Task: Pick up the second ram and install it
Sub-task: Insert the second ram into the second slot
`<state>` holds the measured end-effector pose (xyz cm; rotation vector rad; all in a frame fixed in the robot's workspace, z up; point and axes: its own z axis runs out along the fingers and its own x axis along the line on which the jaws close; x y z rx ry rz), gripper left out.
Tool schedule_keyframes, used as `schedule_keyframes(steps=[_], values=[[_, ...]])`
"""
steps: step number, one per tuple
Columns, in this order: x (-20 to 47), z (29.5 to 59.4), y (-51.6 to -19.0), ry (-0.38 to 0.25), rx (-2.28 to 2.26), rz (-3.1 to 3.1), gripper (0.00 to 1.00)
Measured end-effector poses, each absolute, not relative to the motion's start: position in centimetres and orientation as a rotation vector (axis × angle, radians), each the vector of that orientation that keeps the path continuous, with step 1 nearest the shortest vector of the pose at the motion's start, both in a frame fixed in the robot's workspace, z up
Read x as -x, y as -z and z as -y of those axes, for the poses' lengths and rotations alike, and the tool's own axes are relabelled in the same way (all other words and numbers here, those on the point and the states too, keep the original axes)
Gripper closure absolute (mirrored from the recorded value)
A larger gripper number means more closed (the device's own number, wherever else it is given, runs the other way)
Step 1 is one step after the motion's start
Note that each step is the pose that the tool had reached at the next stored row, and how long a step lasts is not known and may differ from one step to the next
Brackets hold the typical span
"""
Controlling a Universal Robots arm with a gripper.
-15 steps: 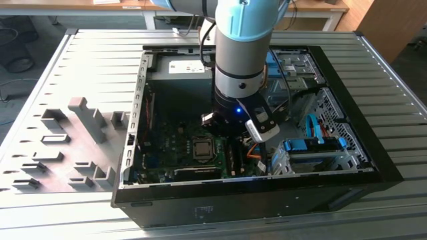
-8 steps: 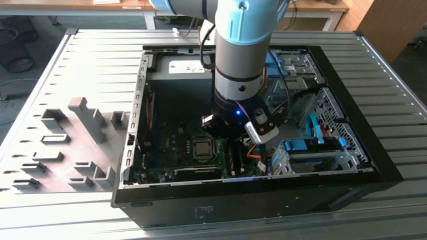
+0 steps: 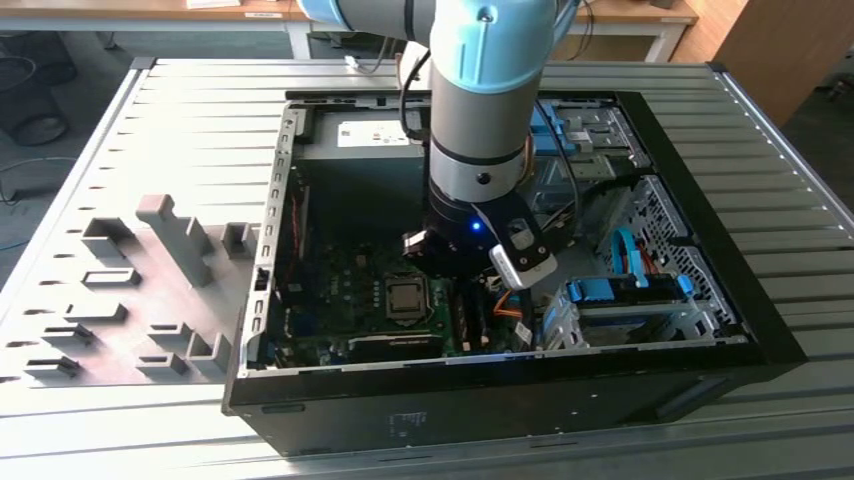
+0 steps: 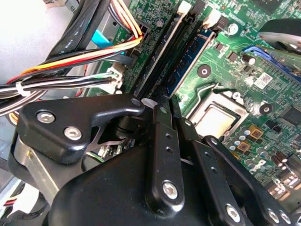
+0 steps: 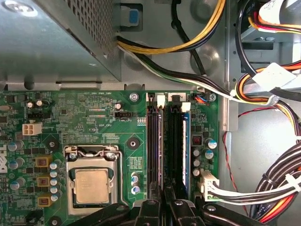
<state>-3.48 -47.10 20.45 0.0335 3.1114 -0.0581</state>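
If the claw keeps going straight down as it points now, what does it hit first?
Most likely the memory slots on the motherboard: the claw sits right over them in the first wrist view. Remaining gap unclear.

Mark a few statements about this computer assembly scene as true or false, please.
1. The end effector is inside the open computer case, at the memory slots. True.
2. A cooler fan covers the processor. False: its bare metal lid shows in the socket.
3. Grey fixture blocks stand on the slatted table, to the exterior view's left of the case. True.
4. All cables in the case are black. False: yellow, orange and red ones show too.
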Motion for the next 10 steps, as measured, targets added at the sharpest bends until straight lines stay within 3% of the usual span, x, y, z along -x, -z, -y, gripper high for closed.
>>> schedule_keyframes(steps=[3, 4, 10], values=[[3.5, 47.1, -20.4, 0.057, -0.034, -3.111, 0.85], [3.5, 47.1, -20.4, 0.057, -0.034, -3.111, 0.78], [3.5, 47.1, -22.2, 0.058, -0.033, -3.111, 0.78]])
